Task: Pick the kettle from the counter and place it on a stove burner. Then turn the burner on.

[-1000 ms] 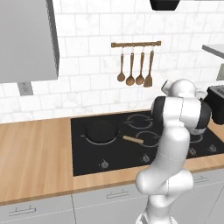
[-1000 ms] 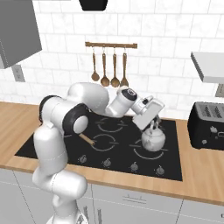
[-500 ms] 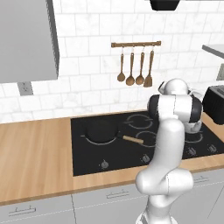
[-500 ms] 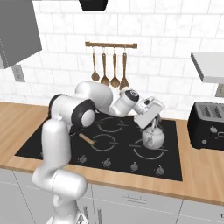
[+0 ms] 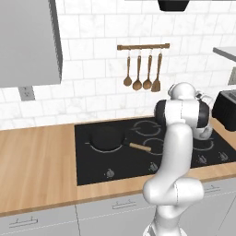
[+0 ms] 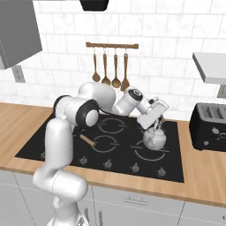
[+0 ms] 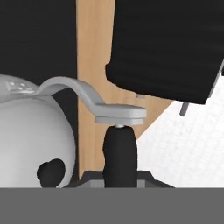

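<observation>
Kettle (image 6: 154,137) hangs just above far-right burner (image 6: 151,152) of cooktop (image 6: 66,145). Gripper (image 6: 157,122) pinches its black handle (image 7: 119,153). Looks light, rigid, slick metal; hold by handle, may swing.

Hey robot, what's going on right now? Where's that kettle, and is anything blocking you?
Fingers over kettle; grip unclear. Kettle hangs just above right front stove burner of cooktop. Frying pan on far left burner, well clear. Toaster on counter beside.

Arm (image 6: 103,99) outstretched, wrist tilted down
</observation>
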Controlling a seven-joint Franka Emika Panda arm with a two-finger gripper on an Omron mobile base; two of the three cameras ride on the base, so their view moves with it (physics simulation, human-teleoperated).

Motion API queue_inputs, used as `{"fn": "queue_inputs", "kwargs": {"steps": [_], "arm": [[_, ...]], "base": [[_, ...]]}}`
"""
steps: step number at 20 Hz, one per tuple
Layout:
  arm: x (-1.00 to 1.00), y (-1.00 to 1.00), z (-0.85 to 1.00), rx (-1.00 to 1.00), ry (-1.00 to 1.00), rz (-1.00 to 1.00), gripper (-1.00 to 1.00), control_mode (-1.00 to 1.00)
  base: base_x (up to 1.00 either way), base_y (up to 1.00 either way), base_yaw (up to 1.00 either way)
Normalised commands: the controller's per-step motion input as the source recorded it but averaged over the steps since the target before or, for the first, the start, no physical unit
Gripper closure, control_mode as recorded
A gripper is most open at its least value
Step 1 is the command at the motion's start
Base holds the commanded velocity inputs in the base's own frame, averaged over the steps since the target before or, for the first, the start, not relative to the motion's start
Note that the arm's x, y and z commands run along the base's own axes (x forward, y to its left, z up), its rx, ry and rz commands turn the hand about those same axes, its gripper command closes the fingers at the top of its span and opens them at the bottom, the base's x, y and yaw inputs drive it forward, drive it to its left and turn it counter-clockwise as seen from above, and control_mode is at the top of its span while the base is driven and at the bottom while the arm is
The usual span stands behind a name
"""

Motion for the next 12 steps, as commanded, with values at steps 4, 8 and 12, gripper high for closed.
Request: {"fn": "queue_inputs", "kwargs": {"steps": [4,8,12], "arm": [[-0.16,0.0,-0.01,0.0,0.0,0.0,1.0,-1.0],[-0.36,0.04,-0.05,-0.03,-0.1,0.0,1.0,-1.0],[-0.09,0.06,0.0,-0.02,-0.09,0.0,1.0,-1.0]], "base": [[0.0,0.0,0.0],[0.0,0.0,0.0],[0.0,0.0,0.0]]}}
